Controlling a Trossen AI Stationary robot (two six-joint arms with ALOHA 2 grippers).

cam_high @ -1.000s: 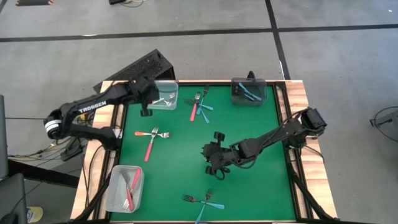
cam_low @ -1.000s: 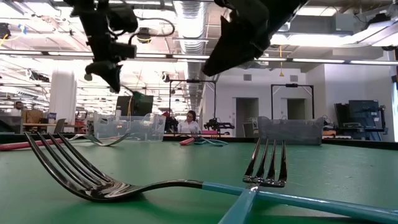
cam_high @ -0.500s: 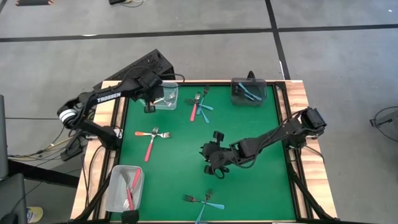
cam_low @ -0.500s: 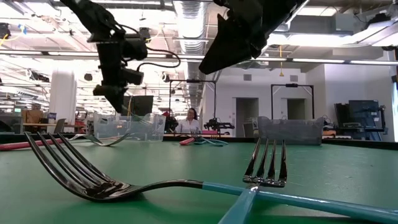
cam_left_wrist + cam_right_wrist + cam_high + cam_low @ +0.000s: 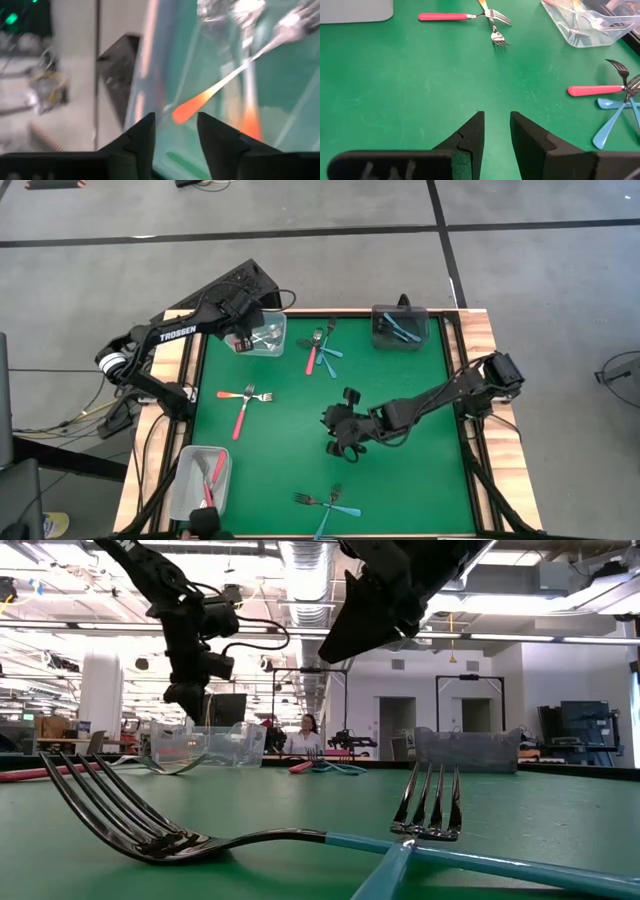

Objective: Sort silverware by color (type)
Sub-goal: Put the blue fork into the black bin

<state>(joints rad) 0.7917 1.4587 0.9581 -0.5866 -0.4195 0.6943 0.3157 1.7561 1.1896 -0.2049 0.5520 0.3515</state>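
While left pincer (image 5: 241,340) hangs spread, empty, orange-handled fork (image 5: 220,89) lies in clear bin (image 5: 277,340).

The counter (image 5: 400,480) has a green top and wooden sides. A clear bin (image 5: 266,334) sits at its far left corner, and a dark bin (image 5: 400,327) at its far right corner. Another clear bin (image 5: 201,481) sits at the near left corner. Between the far bins lie a pink fork (image 5: 313,356) and blue forks (image 5: 329,348), touching. An orange fork (image 5: 234,394) crosses a pink fork (image 5: 242,415) near the left edge. Two blue forks (image 5: 327,507) lie crossed at the near edge.
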